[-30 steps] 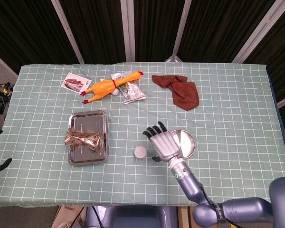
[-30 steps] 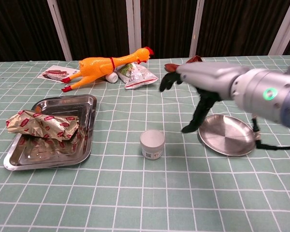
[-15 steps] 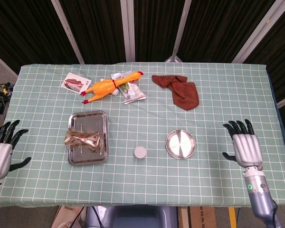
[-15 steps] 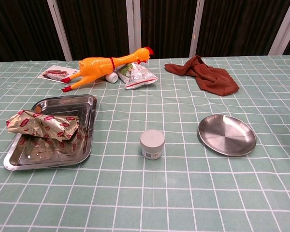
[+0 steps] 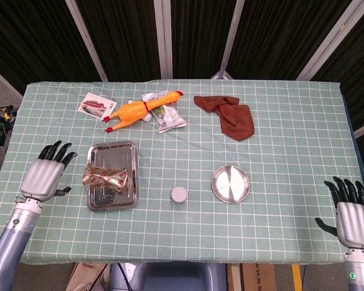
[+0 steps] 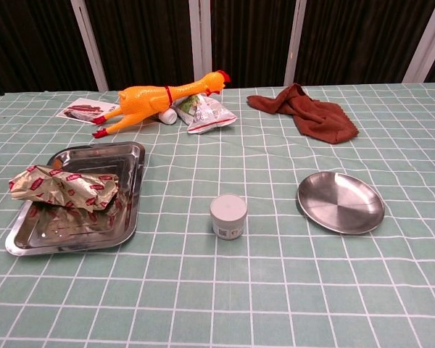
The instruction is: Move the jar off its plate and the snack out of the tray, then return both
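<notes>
A small white jar point(image 5: 179, 194) point(image 6: 228, 216) stands on the cloth, left of its round steel plate point(image 5: 230, 183) point(image 6: 340, 201) and apart from it. The crinkled gold and red snack pack point(image 5: 106, 177) point(image 6: 64, 187) lies in the steel tray point(image 5: 113, 154) point(image 6: 101, 154). My left hand point(image 5: 45, 174) hovers open just left of the tray, fingers spread, holding nothing. My right hand point(image 5: 350, 212) is open at the table's near right edge, far from the plate. Neither hand shows in the chest view.
At the back lie a yellow rubber chicken point(image 5: 136, 110) point(image 6: 159, 98), a green snack bag point(image 5: 165, 116) point(image 6: 207, 112), a small printed card point(image 5: 97, 105) point(image 6: 85, 109) and a crumpled brown cloth point(image 5: 230, 115) point(image 6: 312, 114). A green checked cloth covers the table.
My right hand drew back from near the jar and the plate to the near right edge. My left hand came in from the left edge up to the tray.
</notes>
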Robot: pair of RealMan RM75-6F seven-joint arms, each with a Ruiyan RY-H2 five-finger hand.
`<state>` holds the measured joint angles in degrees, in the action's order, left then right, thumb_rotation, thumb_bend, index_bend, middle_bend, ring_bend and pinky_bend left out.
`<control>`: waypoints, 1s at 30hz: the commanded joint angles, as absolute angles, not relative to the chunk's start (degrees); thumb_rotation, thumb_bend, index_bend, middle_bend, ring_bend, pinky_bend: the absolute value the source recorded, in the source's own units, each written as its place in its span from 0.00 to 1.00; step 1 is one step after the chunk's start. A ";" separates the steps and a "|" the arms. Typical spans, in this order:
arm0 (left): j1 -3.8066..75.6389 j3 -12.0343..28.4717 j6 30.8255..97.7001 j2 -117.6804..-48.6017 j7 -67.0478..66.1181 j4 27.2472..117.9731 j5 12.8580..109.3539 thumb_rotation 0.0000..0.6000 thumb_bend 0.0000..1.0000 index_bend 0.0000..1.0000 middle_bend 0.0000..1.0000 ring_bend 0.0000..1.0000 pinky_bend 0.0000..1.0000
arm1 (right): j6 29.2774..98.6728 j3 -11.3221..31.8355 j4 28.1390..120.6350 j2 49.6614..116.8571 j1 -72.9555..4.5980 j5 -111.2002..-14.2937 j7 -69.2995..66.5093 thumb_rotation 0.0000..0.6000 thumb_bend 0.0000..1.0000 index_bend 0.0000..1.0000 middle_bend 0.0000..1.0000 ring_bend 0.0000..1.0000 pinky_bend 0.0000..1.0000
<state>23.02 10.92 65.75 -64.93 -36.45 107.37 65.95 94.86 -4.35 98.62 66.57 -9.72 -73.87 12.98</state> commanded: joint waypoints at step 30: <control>33.35 5.14 57.13 -84.06 -34.14 81.67 64.06 1.00 0.34 0.35 0.39 0.29 0.36 | 91.28 3.03 96.05 68.65 -5.89 -73.52 12.36 1.00 0.13 0.21 0.14 0.09 0.00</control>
<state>33.23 5.29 56.92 -83.82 -34.24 81.89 63.75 91.34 2.95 96.07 68.62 -5.96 -73.47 12.46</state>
